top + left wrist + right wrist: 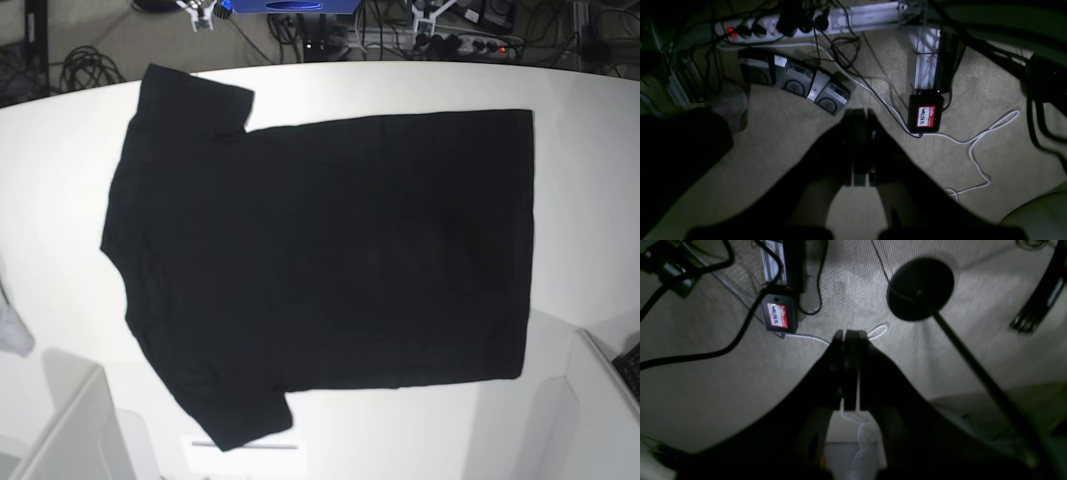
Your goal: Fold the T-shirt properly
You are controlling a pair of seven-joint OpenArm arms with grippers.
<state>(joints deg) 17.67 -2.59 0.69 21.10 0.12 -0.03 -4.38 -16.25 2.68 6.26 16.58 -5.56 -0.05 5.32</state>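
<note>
Across the middle of the base view the black shirt (pixel 330 250) is spread flat on the white desk (pixel 590 250), collar at left, hem at right. Light, limp cloth is to be expected, likely to ruck if dragged; it is best pinched at the hem corners. The left end effector (pixel 860 116) and right end effector (pixel 850 336) are closed, with nothing held.

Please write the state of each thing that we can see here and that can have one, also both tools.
T-shirt: spread out, unfolded, plain black side up
Left tool: shut, empty
Right tool: shut, empty
Red switch on power strip: lit
Pale cloth scrap: crumpled, partly out of view
</note>
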